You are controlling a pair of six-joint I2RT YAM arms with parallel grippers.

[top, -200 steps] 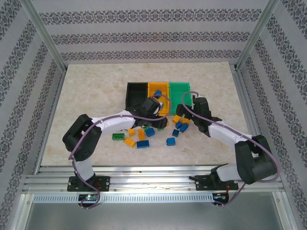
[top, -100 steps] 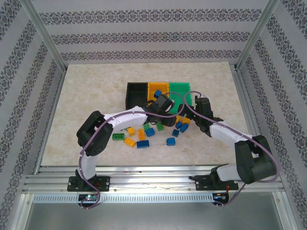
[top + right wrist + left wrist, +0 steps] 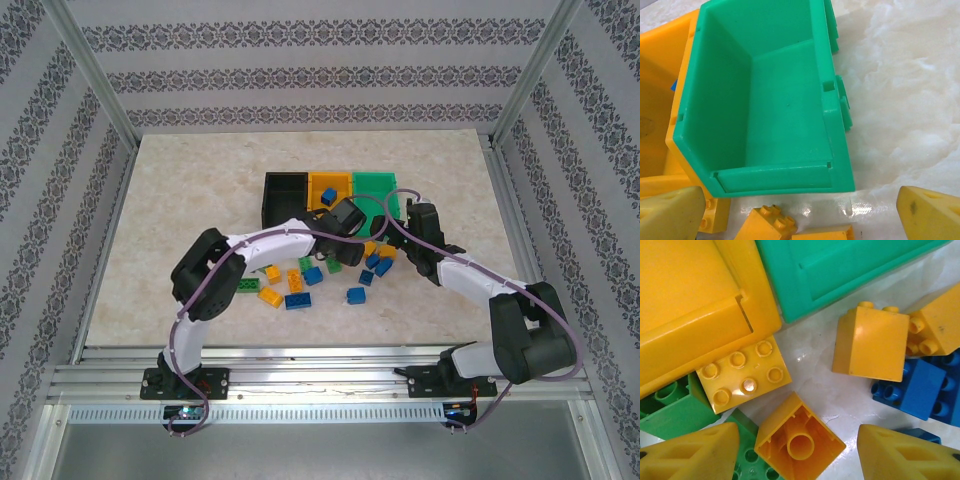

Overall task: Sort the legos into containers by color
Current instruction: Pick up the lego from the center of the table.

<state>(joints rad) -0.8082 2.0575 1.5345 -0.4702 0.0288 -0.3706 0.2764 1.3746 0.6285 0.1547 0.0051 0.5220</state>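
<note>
Locate the bricks [image 3: 313, 275] loose on the table [image 3: 180, 220], between the arm bases and the bins. Nearest the bases lie a green brick [image 3: 245, 288], a yellow brick [image 3: 270, 295] and a blue brick [image 3: 297, 300] in a rough row. A second blue brick [image 3: 355, 295] lies apart to their right. Beyond these, blue, yellow and green pieces are mixed together up to the near walls of the bins.

Left gripper [image 3: 799, 452]: jaws apart, clamped on nothing. It points down over the mixed pieces, just in front of the orange bin [image 3: 690, 305] and the green bin [image 3: 840, 270]. An upturned brick [image 3: 800, 437], yellow with its hollow side up, lies between the fingertips with a gap on each side. A studded yellow piece [image 3: 742, 375] sits just beside the orange bin's near wall. A tall yellow block [image 3: 871, 342] stands to the right, next to blue pieces [image 3: 912, 387].

Right gripper [image 3: 800, 220]: jaws wide apart, gripping nothing. It hangs above the near edge of the green bin, with yellow pieces [image 3: 767, 222] on the table below.

Farthest from you, the three bins stand side by side. The black bin [image 3: 284, 195] is on the left, the orange bin in the middle and the green bin on the right. One blue piece [image 3: 328, 196] lies inside the orange bin.
</note>
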